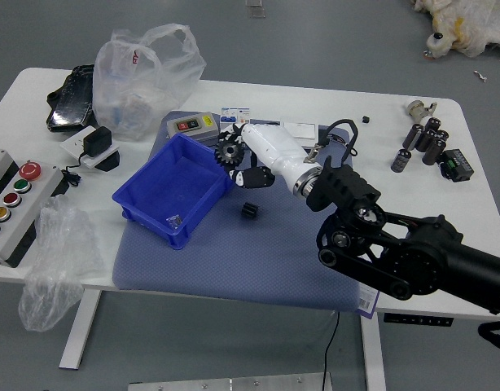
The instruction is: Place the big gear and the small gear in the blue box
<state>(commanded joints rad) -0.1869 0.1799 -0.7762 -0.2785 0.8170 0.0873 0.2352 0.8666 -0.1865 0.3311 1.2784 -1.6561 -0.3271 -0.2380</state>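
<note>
My right hand (243, 155) reaches in from the right, over the blue mat beside the blue box's upper right edge. Its fingers are closed on a dark, toothed round gear (229, 151), which hangs near the rim. The blue box (150, 218) sits left of centre, tilted on the mat. Inside it, toward the near corner, lies a small greyish item (174, 221), too small to tell whether it is the small gear. My left arm is out of view.
A small black block (249, 211) rests on the mat right of the box. Behind the box are a grey device (193, 125) and a plastic bag (144, 81). A button panel (18, 204) stands at far left, black cylinders (429, 140) at right.
</note>
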